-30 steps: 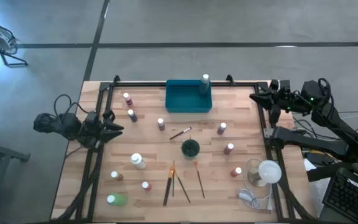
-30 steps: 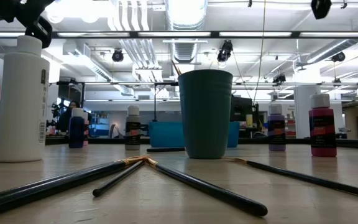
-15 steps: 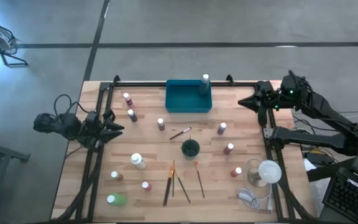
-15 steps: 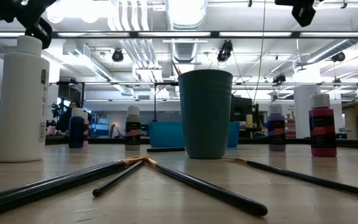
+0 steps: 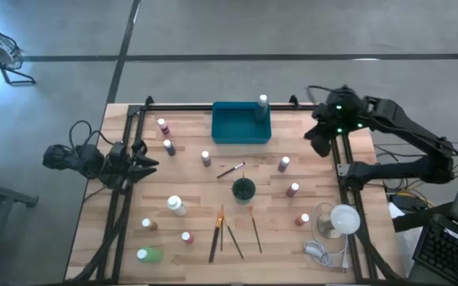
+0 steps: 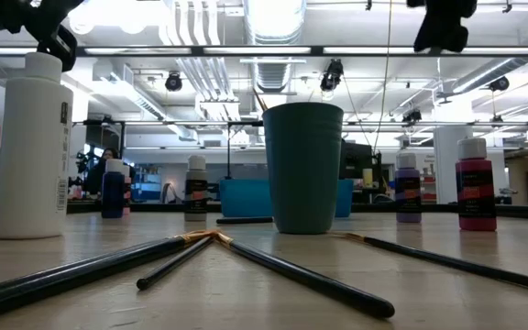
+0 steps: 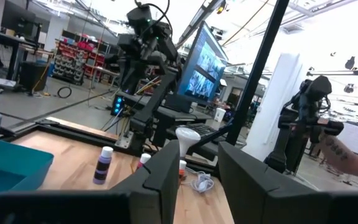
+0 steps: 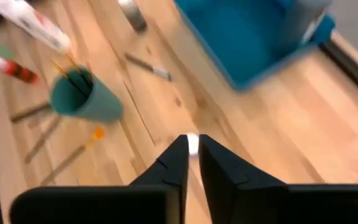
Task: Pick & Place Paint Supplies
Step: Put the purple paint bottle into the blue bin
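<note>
With its fingers only narrowly apart and empty, the right gripper [image 5: 318, 145] hangs near the small white-capped purple bottle [image 5: 283, 164] on the wooden bench [image 5: 308, 175]; light, rigid, probably slick, best pinched mid-body.

Eleven bottles [image 5: 176, 206], perhaps; five loose paintbrushes [image 5: 255, 228]; one tray [image 5: 241, 125]; one cup [image 5: 243, 189]; two arms.

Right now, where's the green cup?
In the high view the green cup stands upright near the middle of the table, below the teal tray, with a loose brush just above it and four more brushes fanned out below it.
</note>
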You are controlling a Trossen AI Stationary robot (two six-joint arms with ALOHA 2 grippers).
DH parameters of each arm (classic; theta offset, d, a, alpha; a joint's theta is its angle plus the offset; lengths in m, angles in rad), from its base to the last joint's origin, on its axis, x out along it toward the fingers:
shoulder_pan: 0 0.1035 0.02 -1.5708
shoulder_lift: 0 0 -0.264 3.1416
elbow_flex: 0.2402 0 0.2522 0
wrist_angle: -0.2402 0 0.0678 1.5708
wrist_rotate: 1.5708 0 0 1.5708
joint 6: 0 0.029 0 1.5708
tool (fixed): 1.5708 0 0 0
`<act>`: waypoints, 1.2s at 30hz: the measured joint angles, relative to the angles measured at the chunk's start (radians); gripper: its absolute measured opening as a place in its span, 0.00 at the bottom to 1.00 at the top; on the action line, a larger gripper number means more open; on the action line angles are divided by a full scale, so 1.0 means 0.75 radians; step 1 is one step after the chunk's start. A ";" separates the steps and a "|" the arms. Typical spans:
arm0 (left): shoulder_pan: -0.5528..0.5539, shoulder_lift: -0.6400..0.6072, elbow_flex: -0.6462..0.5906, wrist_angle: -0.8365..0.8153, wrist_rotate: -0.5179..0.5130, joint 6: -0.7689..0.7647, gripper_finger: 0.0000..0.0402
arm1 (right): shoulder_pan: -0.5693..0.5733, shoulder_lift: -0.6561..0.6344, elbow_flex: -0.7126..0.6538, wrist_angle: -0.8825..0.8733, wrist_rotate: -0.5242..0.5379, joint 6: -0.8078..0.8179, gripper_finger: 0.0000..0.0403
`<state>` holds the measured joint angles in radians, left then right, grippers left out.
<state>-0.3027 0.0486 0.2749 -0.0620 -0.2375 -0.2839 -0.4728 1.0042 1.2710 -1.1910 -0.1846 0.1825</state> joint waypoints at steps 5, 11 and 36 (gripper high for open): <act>0.000 -0.001 0.000 -0.003 0.000 0.001 0.29 | -0.002 0.146 0.046 -0.066 0.006 -0.004 0.22; 0.000 -0.001 -0.001 -0.040 0.000 -0.003 0.29 | 0.002 0.314 0.064 -0.084 0.005 -0.030 0.32; 0.000 -0.001 -0.001 -0.069 0.000 -0.010 0.29 | 0.276 0.716 0.056 -0.087 0.253 0.139 0.43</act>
<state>-0.3027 0.0483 0.2745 -0.1141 -0.2375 -0.2913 -0.2660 1.5413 1.3131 -1.2566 0.0050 0.2864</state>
